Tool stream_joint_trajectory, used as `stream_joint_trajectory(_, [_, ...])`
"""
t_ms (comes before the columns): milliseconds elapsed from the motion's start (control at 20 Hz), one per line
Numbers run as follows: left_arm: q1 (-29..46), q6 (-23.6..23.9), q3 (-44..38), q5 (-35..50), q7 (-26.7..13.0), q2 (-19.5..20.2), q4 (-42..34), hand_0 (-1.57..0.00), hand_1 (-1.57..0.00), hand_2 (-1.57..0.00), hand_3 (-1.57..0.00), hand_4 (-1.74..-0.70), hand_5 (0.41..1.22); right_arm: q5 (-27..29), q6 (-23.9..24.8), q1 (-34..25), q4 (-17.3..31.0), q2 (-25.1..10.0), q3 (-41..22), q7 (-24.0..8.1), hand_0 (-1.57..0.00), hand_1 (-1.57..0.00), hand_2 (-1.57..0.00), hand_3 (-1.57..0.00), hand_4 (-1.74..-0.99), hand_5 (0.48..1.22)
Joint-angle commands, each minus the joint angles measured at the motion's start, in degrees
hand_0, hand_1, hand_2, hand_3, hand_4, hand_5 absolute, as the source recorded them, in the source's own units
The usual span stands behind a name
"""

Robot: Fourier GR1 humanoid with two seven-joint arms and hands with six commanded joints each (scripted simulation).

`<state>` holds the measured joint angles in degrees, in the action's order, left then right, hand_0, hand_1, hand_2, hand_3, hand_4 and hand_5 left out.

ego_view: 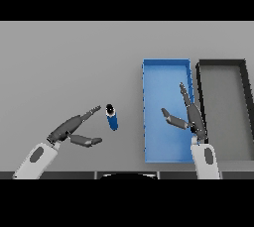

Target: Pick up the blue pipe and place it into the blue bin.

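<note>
Blue pipe is seen centre-frame on bench; left hand beside it, fingers released; right hand over blue bin, fingers released.

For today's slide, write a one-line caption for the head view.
Left robot hand open beside the blue pipe; right robot hand open over the blue bin.

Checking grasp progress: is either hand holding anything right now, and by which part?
Nothing is held. The left hand is open beside the blue pipe; the right hand is open over the blue bin.
</note>
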<state>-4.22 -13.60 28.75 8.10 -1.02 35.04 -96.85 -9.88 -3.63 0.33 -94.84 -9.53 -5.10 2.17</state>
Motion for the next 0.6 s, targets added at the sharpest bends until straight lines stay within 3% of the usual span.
stream_joint_trajectory(0, [0.4, 0.1, 0.6, -0.6, 0.0, -0.5, 0.1, 0.0, 0.0, 0.0, 0.0, -1.11, 0.463, 0.2, -0.3, 0.2, -0.1, 0.0, -0.1, -0.4, 0.0, 0.0, 0.0, 0.0, -1.212, 0.57])
stream_joint_trajectory(100, [-0.8, 0.9, 1.7, -1.6, 0.8, -3.2, 1.1, 0.0, 0.0, 0.0, 0.0, -1.14, 0.479, -0.3, -0.2, 1.3, 0.0, 0.2, -0.5, 0.9, 0.0, 0.0, 0.0, 0.0, -1.209, 0.567])
stream_joint_trajectory(250, [-4.0, 2.3, 2.7, -3.5, 1.3, -8.5, 6.3, 0.0, 0.0, 0.0, 0.0, -1.15, 0.486, 0.7, -0.6, 1.2, -0.6, 0.3, -0.1, 0.2, 0.0, 0.0, 0.0, 0.0, -1.209, 0.556])
stream_joint_trajectory(550, [-6.5, 3.6, 2.8, -3.5, 2.7, -15.1, 13.4, 0.0, 0.0, 0.0, 0.0, -1.14, 0.495, 1.1, -1.0, 1.9, -0.4, 0.1, 0.2, 1.4, 0.0, 0.0, 0.0, 0.0, -1.2, 0.549])
